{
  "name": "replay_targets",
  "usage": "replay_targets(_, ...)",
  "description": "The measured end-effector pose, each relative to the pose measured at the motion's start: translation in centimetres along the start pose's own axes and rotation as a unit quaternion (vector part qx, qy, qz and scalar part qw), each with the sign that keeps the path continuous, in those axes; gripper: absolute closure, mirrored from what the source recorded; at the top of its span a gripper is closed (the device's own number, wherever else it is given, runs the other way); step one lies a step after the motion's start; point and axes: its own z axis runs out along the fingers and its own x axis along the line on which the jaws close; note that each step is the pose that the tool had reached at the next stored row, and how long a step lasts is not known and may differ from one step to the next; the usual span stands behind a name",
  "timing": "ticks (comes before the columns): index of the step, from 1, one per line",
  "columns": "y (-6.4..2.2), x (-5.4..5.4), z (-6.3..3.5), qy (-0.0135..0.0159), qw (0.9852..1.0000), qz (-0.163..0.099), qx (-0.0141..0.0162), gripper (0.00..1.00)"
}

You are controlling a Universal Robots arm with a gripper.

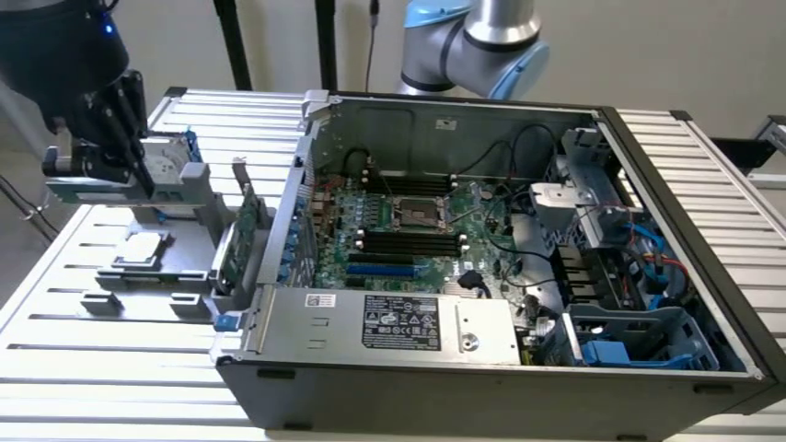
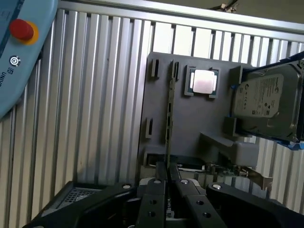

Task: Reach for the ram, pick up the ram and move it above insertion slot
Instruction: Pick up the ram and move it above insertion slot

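Your gripper (image 2: 167, 167) lines up with the thin ram (image 2: 168, 114), stood on edge in the gray holder (image 2: 190, 123) for easy grabbing, but you cannot tell if its fingers (image 2: 156, 190) pinch it.

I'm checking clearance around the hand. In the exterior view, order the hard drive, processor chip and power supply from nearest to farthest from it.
1. The hard drive, right beside the hand, at the gray fixture's far end.
2. The processor chip, flat on the fixture, lower in the view.
3. The power supply, inside the computer case, toward the exterior view's lower middle.
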Motion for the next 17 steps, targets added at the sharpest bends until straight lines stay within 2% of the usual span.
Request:
replay_targets(11, -4.93, 0.4, -1.01, -0.0137, 0.9999, -0.001, 0.0013, 0.86)
replay_targets(13, -5.85, 0.4, -1.10, -0.0147, 0.9999, -0.001, 0.0014, 0.86)
replay_targets(17, -7.64, 0.5, -1.16, -0.0148, 0.9999, -0.001, 0.0014, 0.86)
